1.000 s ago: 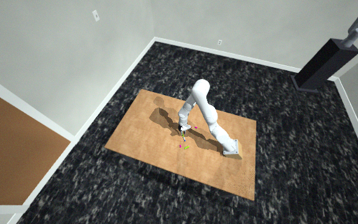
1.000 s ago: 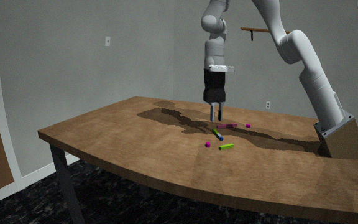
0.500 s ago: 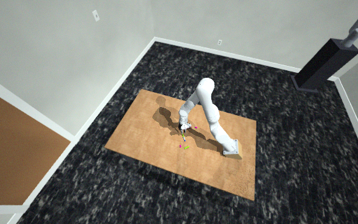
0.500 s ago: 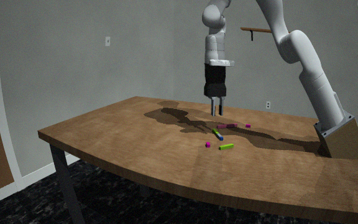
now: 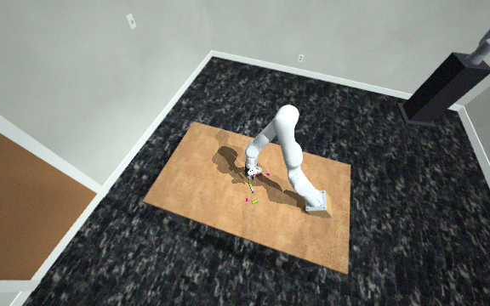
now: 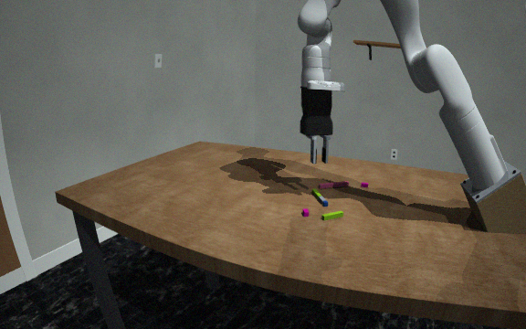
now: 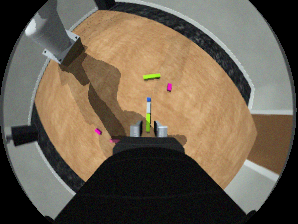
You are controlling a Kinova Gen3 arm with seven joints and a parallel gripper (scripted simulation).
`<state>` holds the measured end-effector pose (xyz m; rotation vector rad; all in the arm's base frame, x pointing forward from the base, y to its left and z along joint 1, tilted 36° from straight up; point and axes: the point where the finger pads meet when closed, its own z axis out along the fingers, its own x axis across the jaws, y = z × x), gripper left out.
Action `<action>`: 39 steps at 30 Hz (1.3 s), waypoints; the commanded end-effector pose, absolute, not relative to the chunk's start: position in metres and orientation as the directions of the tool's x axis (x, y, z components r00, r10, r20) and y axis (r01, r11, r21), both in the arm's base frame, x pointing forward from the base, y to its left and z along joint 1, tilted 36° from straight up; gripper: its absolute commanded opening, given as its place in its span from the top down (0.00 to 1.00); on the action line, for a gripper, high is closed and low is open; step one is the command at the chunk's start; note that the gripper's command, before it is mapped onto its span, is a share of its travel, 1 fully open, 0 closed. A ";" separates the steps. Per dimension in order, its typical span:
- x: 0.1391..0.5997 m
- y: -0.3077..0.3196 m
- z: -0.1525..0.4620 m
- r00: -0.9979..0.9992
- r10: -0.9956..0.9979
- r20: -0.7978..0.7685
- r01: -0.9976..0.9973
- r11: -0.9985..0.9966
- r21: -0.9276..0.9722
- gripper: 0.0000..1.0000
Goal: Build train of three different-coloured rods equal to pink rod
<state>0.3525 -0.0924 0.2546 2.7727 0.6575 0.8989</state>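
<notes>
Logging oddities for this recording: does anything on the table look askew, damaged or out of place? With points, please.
Nothing stands out: the blue rod (image 6: 325, 204) (image 7: 149, 99), grey rod (image 7: 148, 107) and a lime rod (image 6: 316, 194) (image 7: 148, 122) look lined up, and no damage shows.

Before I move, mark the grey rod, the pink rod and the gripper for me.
grey rod (image 7: 148, 107): wrist view, its middle, between blue and lime.
pink rod (image 6: 333, 185): exterior view, its long side.
gripper (image 6: 320, 162) (image 7: 148, 126): exterior and wrist views, midway between its fingertips.
</notes>
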 end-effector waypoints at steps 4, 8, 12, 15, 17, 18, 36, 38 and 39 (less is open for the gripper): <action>0.351 -0.095 0.259 0.723 0.446 0.527 0.352 -0.895 0.274 0.46; 0.351 -0.095 0.259 0.723 0.446 0.527 0.352 -0.895 0.274 0.46; 0.351 -0.095 0.259 0.723 0.446 0.527 0.352 -0.895 0.274 0.46; 0.351 -0.095 0.259 0.723 0.446 0.527 0.352 -0.895 0.274 0.00; 0.351 -0.095 0.259 0.723 0.446 0.527 0.352 -0.895 0.274 0.00; 0.351 -0.095 0.259 0.723 0.446 0.527 0.352 -0.895 0.274 0.00; 0.351 -0.095 0.259 0.723 0.446 0.527 0.352 -0.895 0.274 0.00; 0.350 -0.095 0.260 0.723 0.446 0.527 0.352 -0.895 0.274 0.00; 0.349 -0.095 0.261 0.723 0.446 0.527 0.352 -0.895 0.274 0.00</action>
